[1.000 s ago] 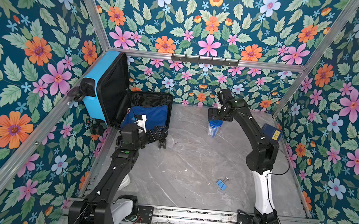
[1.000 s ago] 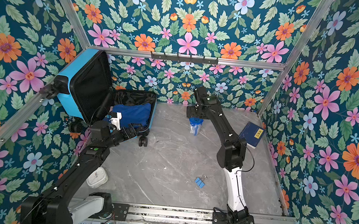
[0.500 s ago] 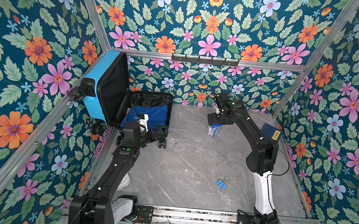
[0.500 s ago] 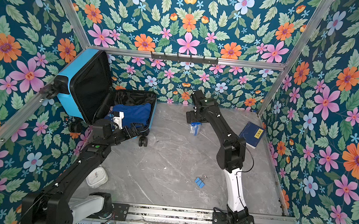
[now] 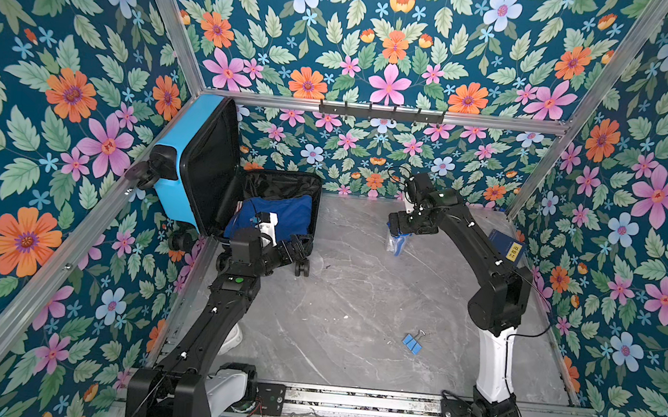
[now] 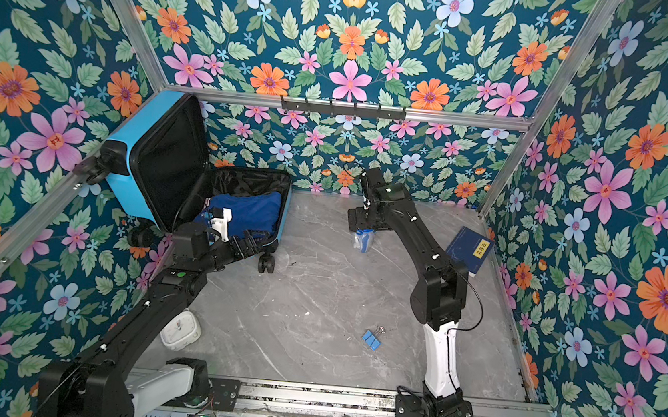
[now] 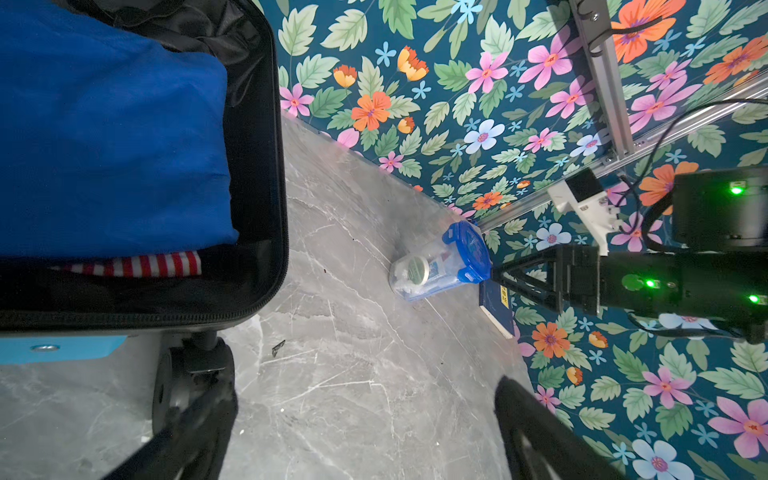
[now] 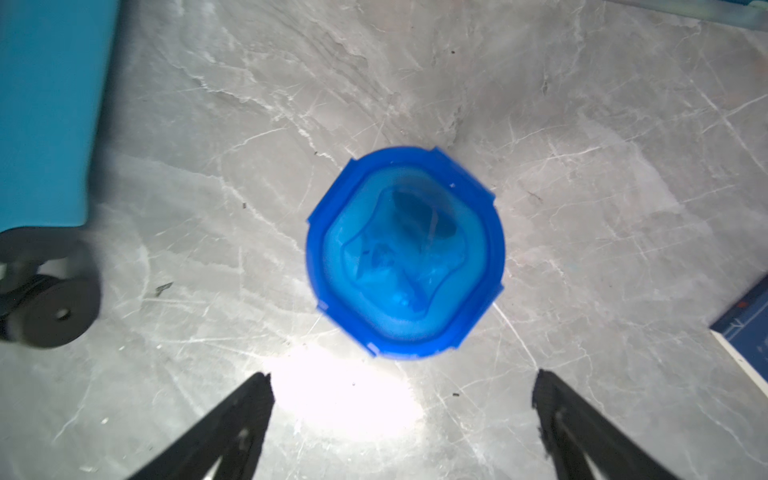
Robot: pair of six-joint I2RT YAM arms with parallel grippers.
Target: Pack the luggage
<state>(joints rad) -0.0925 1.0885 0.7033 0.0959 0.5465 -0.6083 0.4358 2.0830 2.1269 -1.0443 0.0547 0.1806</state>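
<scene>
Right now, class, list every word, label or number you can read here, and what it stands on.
No text can be read.
Dark-blue book: yellow label, characters too small.
Clear container: round green label inside, blurred.
White clock: dial marks too small.

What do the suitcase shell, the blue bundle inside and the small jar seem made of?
Suitcase shell: hard plastic, smooth, faintly glossy. Blue bundle: soft cloth, it creases and bulges. Jar: clear plastic probably, contents visible; blue lid translucent plastic.
</scene>
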